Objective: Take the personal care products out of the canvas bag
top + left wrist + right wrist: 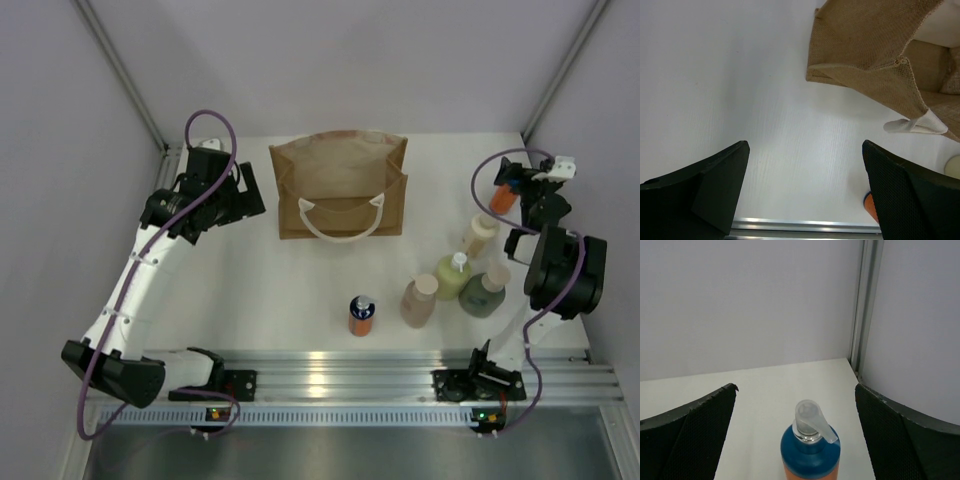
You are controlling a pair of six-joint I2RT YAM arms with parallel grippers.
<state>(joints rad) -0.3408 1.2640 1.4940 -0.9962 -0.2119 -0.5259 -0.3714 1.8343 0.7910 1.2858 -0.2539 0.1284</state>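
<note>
While right fingers (695, 435) flank far orange bottle (810, 455), four bottles (452, 277) nearby

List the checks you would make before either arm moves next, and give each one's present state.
1. Right pincer open, fingers apart from the orange bottle between them: ok.
2. That bottle's base resting on the table: cannot tell, base out of view.
3. Left pincer open and empty: ok.
4. Cream bottle apart from the right pincer: ok.
5. Canvas bag empty: cannot tell, its inside is mostly hidden.
</note>
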